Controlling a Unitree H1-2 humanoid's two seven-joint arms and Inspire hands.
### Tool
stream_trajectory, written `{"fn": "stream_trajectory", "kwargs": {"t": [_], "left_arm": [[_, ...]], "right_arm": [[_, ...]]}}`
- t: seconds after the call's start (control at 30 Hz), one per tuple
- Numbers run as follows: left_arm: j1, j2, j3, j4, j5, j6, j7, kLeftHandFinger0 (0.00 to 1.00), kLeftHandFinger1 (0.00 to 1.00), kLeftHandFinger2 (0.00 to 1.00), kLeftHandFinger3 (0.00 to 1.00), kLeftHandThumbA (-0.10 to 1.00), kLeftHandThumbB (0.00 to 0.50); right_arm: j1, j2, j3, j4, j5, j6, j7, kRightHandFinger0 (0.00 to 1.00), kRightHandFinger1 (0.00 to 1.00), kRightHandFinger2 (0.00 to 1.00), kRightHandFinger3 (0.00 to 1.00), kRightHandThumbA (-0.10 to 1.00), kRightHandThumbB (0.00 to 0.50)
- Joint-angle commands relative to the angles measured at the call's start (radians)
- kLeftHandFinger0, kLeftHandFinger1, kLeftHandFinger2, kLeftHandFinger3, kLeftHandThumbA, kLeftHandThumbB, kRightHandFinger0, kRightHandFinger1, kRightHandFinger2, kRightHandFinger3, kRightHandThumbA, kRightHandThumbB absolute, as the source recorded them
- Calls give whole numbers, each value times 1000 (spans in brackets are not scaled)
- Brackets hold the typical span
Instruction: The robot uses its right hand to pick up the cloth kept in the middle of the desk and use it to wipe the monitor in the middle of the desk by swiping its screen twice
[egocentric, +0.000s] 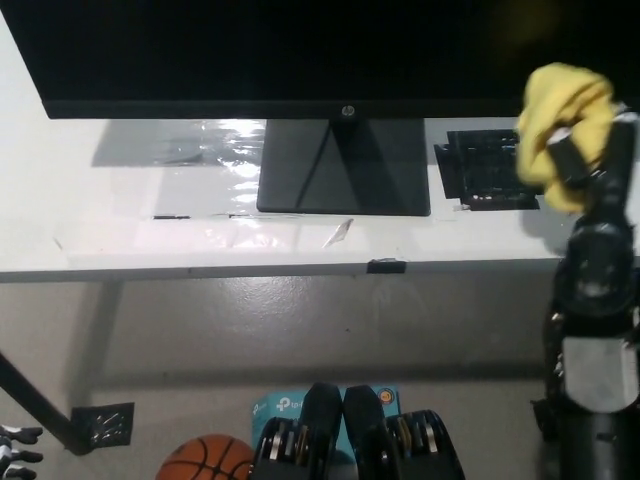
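A yellow cloth is bunched in my black right hand, which is raised at the right of the head view, level with the bottom right edge of the monitor. The monitor is a wide black screen across the top, on a black stand base in the middle of the white desk. The cloth overlaps the screen's lower right corner in the picture; whether it touches the screen I cannot tell. My white left hand hangs at the bottom left corner, mostly out of frame.
A black mat-like object lies on the desk right of the stand. Clear plastic film lies left of the stand. Below the desk edge are grey floor, an orange basketball, a black bracket and a teal box.
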Motion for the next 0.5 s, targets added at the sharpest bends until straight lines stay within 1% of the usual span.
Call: {"fn": "stream_trajectory", "kwargs": {"t": [0.0, 0.07, 0.1, 0.13, 0.17, 0.2, 0.23, 0.27, 0.3, 0.33, 0.37, 0.4, 0.43, 0.47], "left_arm": [[16, 23, 12, -28, -6, -22, -11, 485, 517, 623, 782, 444, 193], [18, 27, 13, -31, -5, -23, -12, 478, 516, 627, 782, 444, 204], [19, 30, 9, -27, 2, -31, -14, 477, 519, 641, 792, 458, 204], [19, 35, 10, -29, 5, -23, -13, 484, 521, 647, 800, 455, 203], [19, 35, 12, -30, 6, -23, -11, 480, 519, 645, 805, 448, 201], [21, 36, 14, -32, 5, -25, -12, 480, 515, 638, 806, 444, 200], [23, 38, 15, -34, 3, -24, -14, 482, 513, 637, 804, 446, 214], [25, 39, 17, -36, 2, -21, -13, 476, 510, 638, 806, 444, 228], [26, 38, 17, -40, 1, -14, -12, 466, 506, 640, 815, 436, 227], [28, 41, 19, -46, 1, -9, -12, 466, 505, 640, 818, 434, 228], [28, 42, 19, -46, 1, -8, -12, 466, 505, 640, 820, 434, 228], [28, 44, 20, -48, 1, -6, -12, 466, 505, 640, 820, 434, 228], [27, 43, 23, -47, -6, -1, -13, 456, 497, 634, 823, 405, 231], [27, 44, 22, -45, -4, -8, -14, 455, 495, 632, 823, 406, 231]], "right_arm": [[-78, -42, -36, -48, 44, -35, -94, 0, 0, 283, 201, -100, 30], [-88, -52, -47, -65, 57, -16, -95, 0, 0, 277, 224, -100, 18], [-106, -78, -53, -64, 43, -21, -115, 0, 29, 327, 230, -100, 39], [-116, -87, -54, -65, 34, -12, -126, 0, 46, 345, 213, -100, 35], [-124, -96, -56, -51, 28, -37, -151, 0, 63, 354, 212, -100, 41], [-127, -97, -53, -53, 23, -31, -158, 0, 73, 360, 237, -100, 39], [-133, -111, -38, -66, -13, 0, -167, 0, 93, 380, 278, -100, 39], [-134, -126, -15, -72, -41, 18, -160, 5, 119, 388, 318, -100, 75], [-137, -154, 25, -83, -94, 50, -140, 0, 58, 287, 310, -100, 95], [-135, -163, 44, -88, -110, 64, -136, 0, 4, 175, 304, -100, 99], [-134, -166, 50, -88, -106, 67, -140, 0, 0, 90, 306, -100, 103], [-133, -168, 55, -88, -101, 71, -145, 0, 0, 39, 305, -100, 103], [-144, -203, 139, -95, -197, 137, -95, 1, 30, 130, 424, -100, 129], [-148, -207, 158, -97, -213, 161, -84, 0, 6, 117, 448, -100, 132]]}}
